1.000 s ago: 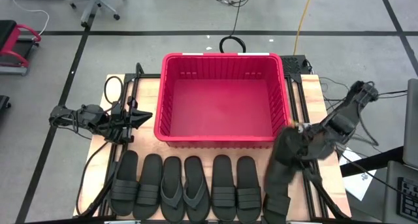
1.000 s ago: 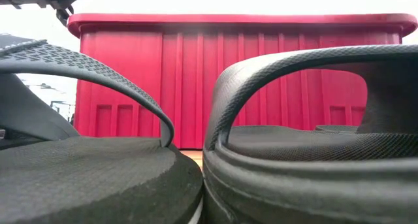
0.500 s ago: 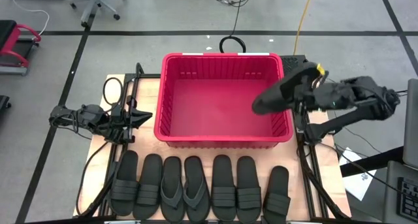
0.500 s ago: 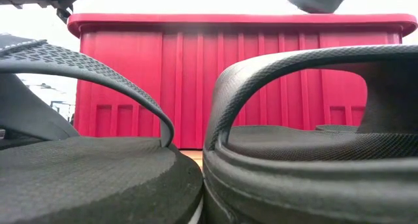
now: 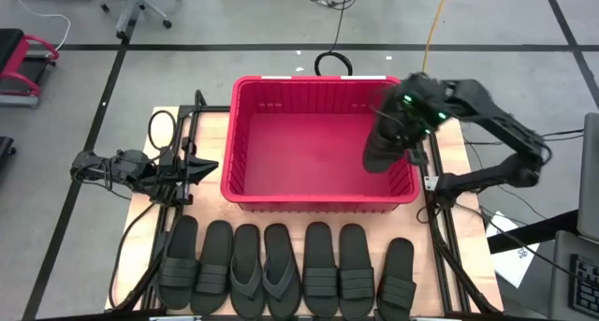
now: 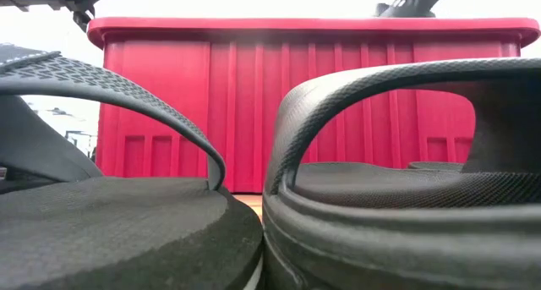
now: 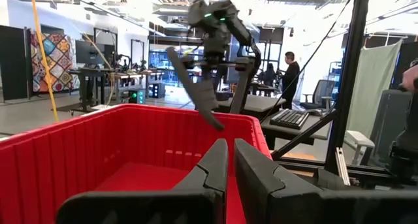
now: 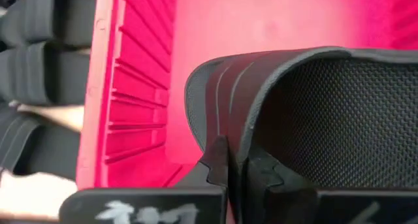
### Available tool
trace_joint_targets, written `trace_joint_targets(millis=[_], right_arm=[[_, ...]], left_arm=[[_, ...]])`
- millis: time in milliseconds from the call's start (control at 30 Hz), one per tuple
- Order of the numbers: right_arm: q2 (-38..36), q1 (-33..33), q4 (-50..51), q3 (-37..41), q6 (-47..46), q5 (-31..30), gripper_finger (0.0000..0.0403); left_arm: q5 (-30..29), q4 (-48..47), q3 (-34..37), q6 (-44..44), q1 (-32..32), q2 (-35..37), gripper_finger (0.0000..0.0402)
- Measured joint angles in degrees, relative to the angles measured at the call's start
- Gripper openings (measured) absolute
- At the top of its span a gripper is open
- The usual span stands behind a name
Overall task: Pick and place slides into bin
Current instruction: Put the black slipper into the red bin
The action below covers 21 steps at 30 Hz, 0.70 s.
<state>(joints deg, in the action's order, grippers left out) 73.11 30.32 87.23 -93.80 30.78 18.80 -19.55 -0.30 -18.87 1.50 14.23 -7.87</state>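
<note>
The right gripper (image 5: 401, 134) had its jaws clamped on the strap of one black slide (image 5: 382, 151), with the ribbed strap edge pinched between the two dark fingers (image 8: 219, 160) in the right wrist view. That held slide hung over the inside of the bin (image 5: 318, 201), near its right wall, with the sole tilted downward above the red floor. In the left wrist view the same slide (image 7: 196, 87) hung at a slant from the right gripper (image 7: 212, 44), above the bin's far rim (image 7: 163, 110).

The red bin stood at the middle of the table's far edge, and nothing lay on the part of its floor that showed.

Along the table's near edge lay the row of slides (image 5: 281, 269), seven of them, side by side with their heels toward the bin. Six were packed close together, with the two thong flip-flops (image 5: 264, 269) among them. The seventh slide (image 5: 398, 276) lay a little apart at the right end of the row.

The left gripper (image 5: 201, 167) waited at the table's left edge, just beside the bin's left wall, with its jaws narrowed almost together and holding nothing.
</note>
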Motion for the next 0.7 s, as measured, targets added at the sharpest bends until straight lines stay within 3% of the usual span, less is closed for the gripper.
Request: trace_joint_targets(millis=[100,300,567,700], right_arm=[[6.1,3.8,1.7,0.0,7.8,3.6,0.0002],[16.3,7.9,2.6,0.0,15.1,3.8,0.0002],[25.7,10.7,2.7,0.0,12.3,4.0,0.0002],[28.6,11.0,2.8,0.0,13.2,7.4,0.0002]], left_arm=[[0.0,0.0,0.0,0.7,0.0,0.0,0.0026],[0.0,0.0,0.0,3.4,0.0,0.0,0.0026],[0.0,0.0,0.0,5.0,0.0,0.0,0.0026],[0.0,-0.1,0.0,4.6,0.0,0.0,0.0026]])
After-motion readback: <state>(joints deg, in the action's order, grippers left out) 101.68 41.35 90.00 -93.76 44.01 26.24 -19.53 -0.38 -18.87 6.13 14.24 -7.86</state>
